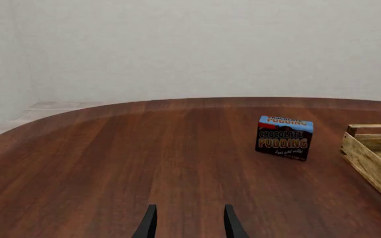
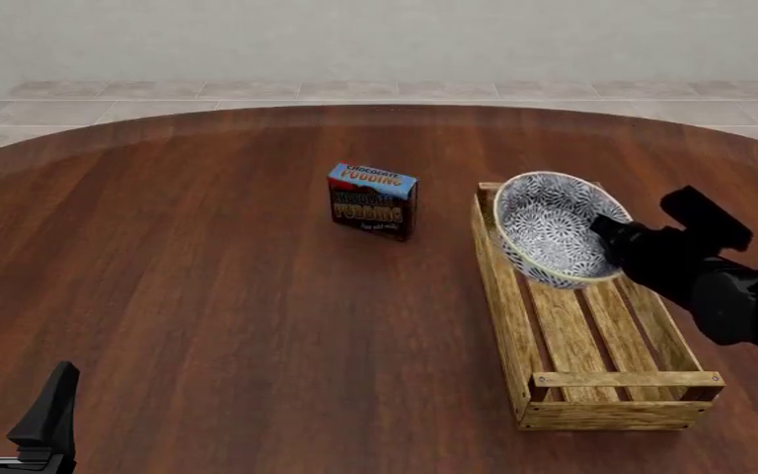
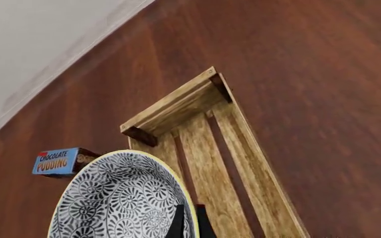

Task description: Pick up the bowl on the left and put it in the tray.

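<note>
Left hand (image 2: pixel 11 400) low at near-left corner of counter (image 2: pixel 221 316), dark fingers apart w/ nothing btwn them, hovering over bare wood; wrist view shows two black fingertips (image 1: pixel 149 223) spread above the surface. Counter is round-edged, dark reddish wood w/ lengthwise grain, glossy. Pudding box (image 2: pixel 371 200), small cardboard block, blue top, dark front, stands upright mid-counter, just left of tray, not touching. Tray (image 2: pixel 527 336) is long rectangular light-wood crate, slatted floor, low sides, corner posts, running front to back on right side. Bowl (image 2: pixel 553 229), round ceramic, dense blue-white floral, cream rim, is tilted w/ opening facing left-front, over tray's far end. Right hand (image 2: pixel 606 229) clamped on bowl's right rim; black arm comes in from right edge, angled across tray's right side.
</note>
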{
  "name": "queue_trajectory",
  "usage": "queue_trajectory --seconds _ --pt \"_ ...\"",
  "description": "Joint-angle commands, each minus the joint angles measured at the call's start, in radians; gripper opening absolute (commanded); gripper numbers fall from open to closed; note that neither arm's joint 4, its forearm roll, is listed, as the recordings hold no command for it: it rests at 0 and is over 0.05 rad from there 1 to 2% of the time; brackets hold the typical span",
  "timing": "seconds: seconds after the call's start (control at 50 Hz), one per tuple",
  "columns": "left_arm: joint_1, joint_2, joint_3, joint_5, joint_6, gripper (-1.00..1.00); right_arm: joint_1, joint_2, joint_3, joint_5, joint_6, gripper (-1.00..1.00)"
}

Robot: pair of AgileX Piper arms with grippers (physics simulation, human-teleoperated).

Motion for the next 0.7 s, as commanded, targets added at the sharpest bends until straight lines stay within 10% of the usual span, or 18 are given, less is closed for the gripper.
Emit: queue_trajectory --seconds 0.02,0.7 --pt "0.000 0.000 0.000 0.000 0.000 1.00 -0.029 0.016 0.001 -0.010 0.002 -1.00" --pt "0.000 0.000 0.000 0.000 0.000 1.00 -0.067 0.088 -0.003 -0.043 -0.010 -1.00"
